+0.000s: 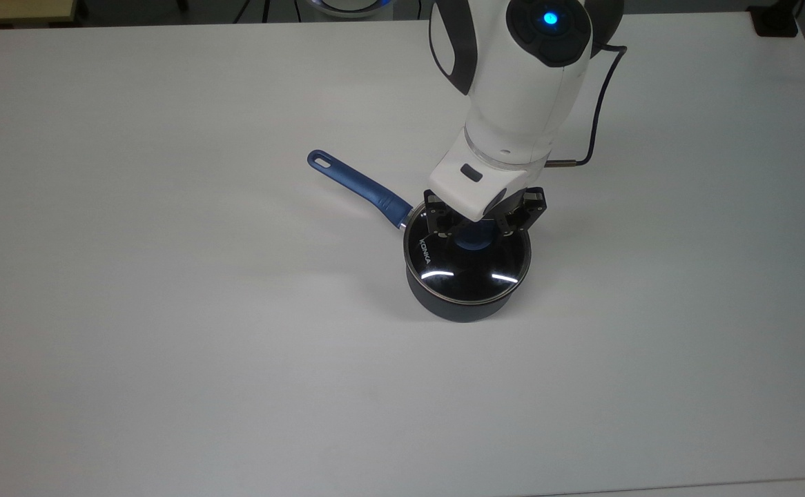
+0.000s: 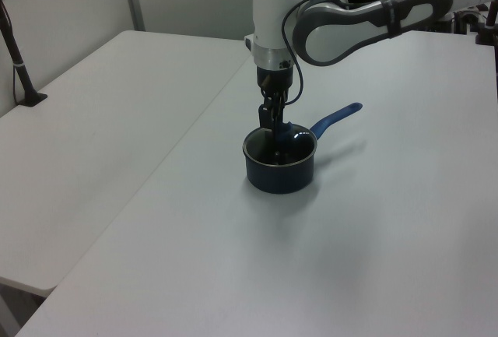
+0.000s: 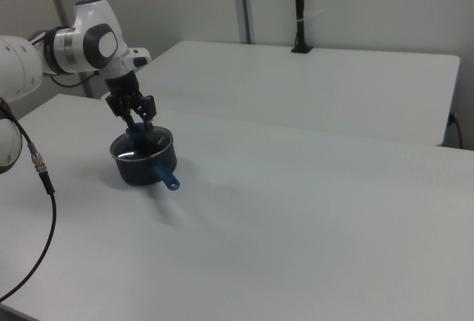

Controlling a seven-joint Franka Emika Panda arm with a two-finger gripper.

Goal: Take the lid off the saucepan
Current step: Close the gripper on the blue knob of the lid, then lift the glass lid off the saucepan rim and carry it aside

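Note:
The dark saucepan (image 1: 464, 305) stands on the white table, its blue handle (image 1: 357, 183) pointing to the top view's upper left. The glass lid (image 1: 468, 270) with white KONKA lettering sits flat on it. My gripper (image 1: 475, 226) hangs straight over the lid, closed on the blue knob (image 1: 475, 240), which the wrist half hides. The left view shows the gripper (image 2: 274, 128) low over the saucepan (image 2: 278, 172). In the right view the fingers are above the saucepan (image 3: 144, 169).
A black cable (image 1: 599, 103) loops off the arm to the top view's right. A black block (image 1: 775, 21) sits at the table's far right corner. A black post (image 2: 19, 64) stands on the neighbouring table in the left view.

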